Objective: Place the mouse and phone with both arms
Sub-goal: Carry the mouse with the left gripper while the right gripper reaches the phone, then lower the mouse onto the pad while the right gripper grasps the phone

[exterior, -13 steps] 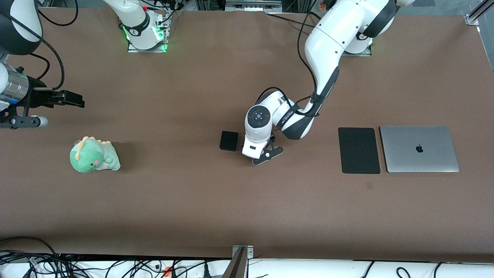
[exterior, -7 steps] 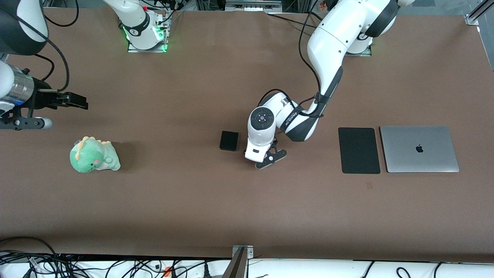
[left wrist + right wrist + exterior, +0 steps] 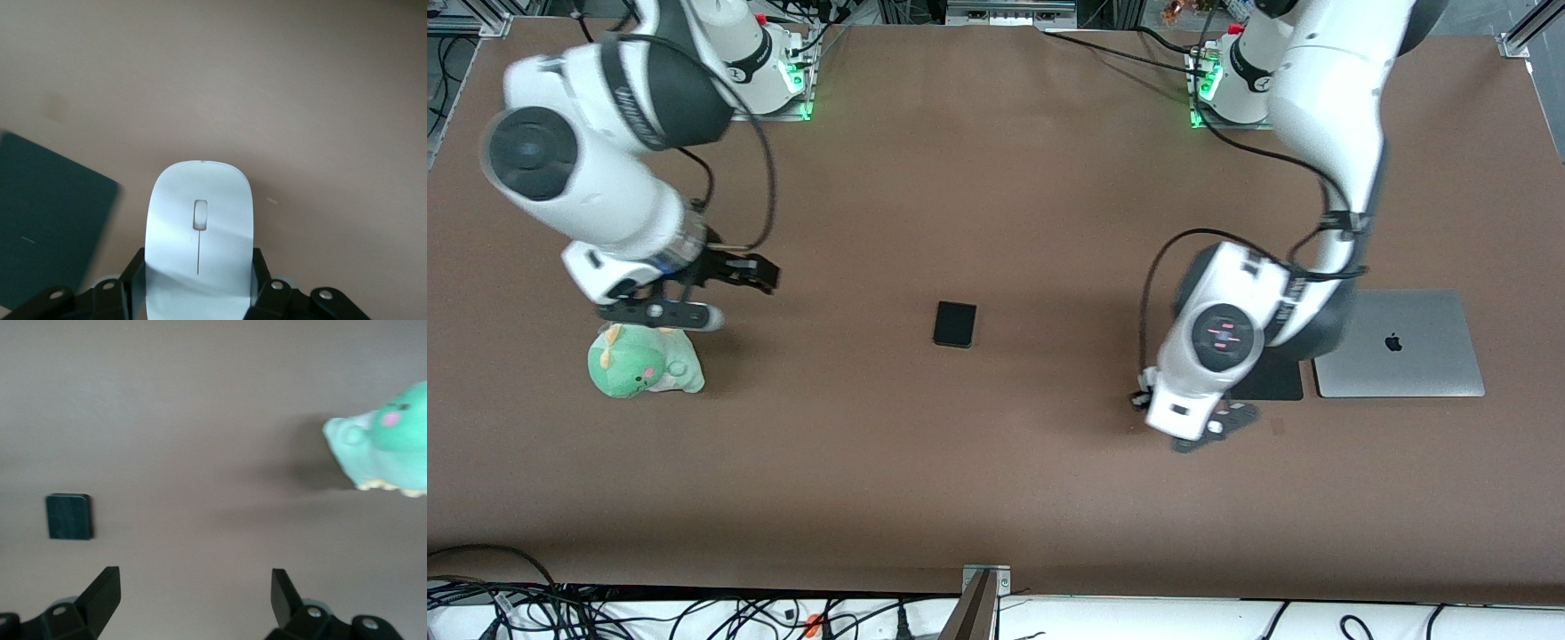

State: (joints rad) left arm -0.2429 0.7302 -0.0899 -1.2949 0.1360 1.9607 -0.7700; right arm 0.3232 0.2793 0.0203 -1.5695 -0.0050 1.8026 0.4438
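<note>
Left end effector (image 3: 1199, 433) has swung from beside the phone (image 3: 955, 324) to the pad (image 3: 1272, 380), clamped on the mouse (image 3: 199, 240). Right end effector (image 3: 720, 289), jaws apart, now hangs high between the plush (image 3: 644, 361) and the phone; phone untouched mid-surface. Risk: glossy mouse slips in transit.

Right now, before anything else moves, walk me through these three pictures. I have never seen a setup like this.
These are two white robot arms bolted to one brown table. One picture looks down from a high camera facing them; the other two come from cameras on each arm's wrist.

The left gripper has its fingers shut on the white mouse, carrying it over the table beside the black pad. The closed silver laptop lies beside that pad.

The right gripper is open and empty, hanging high over the table between the green plush dinosaur and the phone.

The small black phone lies untouched at the table's middle.
</note>
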